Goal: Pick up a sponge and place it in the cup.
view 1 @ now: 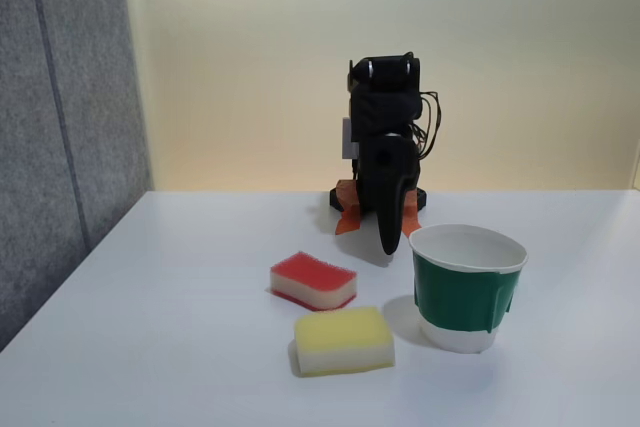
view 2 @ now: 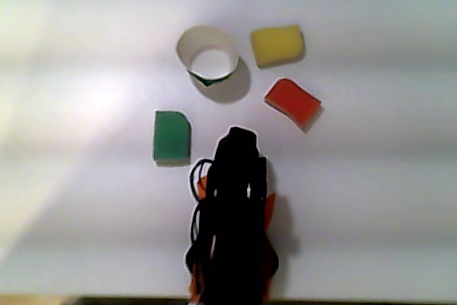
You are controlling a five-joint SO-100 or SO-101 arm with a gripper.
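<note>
The other view, looking down, shows a green sponge [view 2: 172,146] lying left of the folded arm [view 2: 235,205]; in the fixed view it seems hidden behind the cup [view 1: 467,287]. In the fixed view the red-topped sponge [view 1: 313,280] lies flat on the white table [view 1: 180,347], left of the cup and apart from it, with a yellow sponge [view 1: 343,339] nearer the camera. The black arm is tucked upright over its base at the table's far side, gripper [view 1: 388,239] pointing down; whether its jaws are parted I cannot tell
</note>
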